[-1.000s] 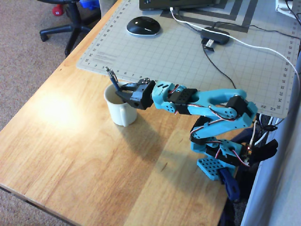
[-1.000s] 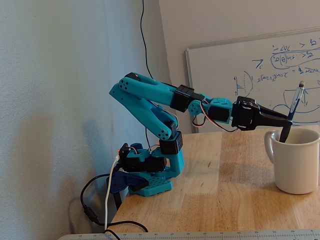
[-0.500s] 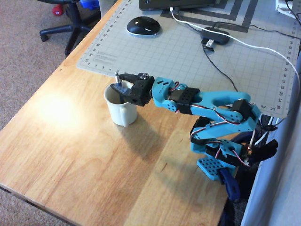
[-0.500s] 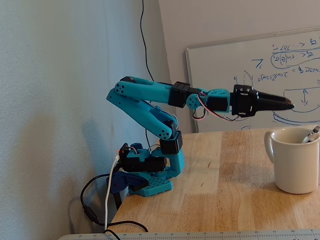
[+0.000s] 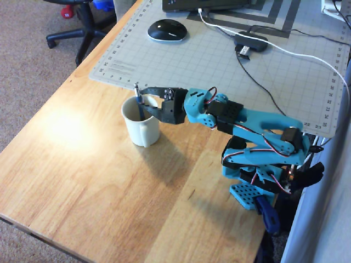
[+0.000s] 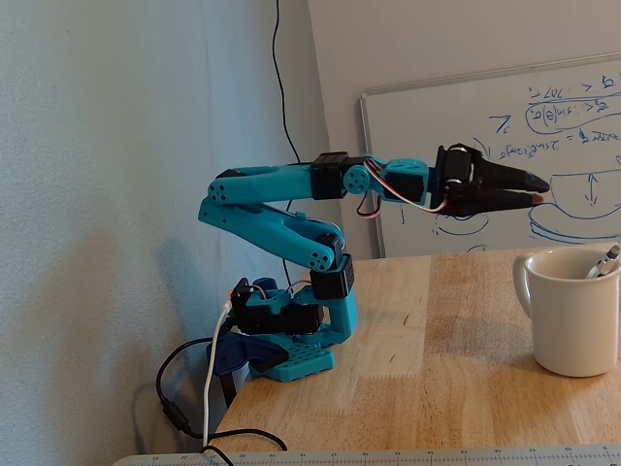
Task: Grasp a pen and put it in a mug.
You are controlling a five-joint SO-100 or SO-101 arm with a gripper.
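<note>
1 pen [image 5: 139,104] in mug [image 5: 143,130], below claw [image 6: 539,186]

Blk mouse [image 5: 167,30] on grey cutting mat [image 5: 219,71]; USB hub [image 5: 250,43] nearby; whiteboard [image 6: 505,126] behind.

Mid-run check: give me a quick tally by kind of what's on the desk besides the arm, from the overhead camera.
Pen: 1, standing in the mug
Mug: 1
Computer mouse: 1
Cutting mat: 1
USB hub: 1
Laptop: 1
Total: 6
The gripper holds nothing.
</note>
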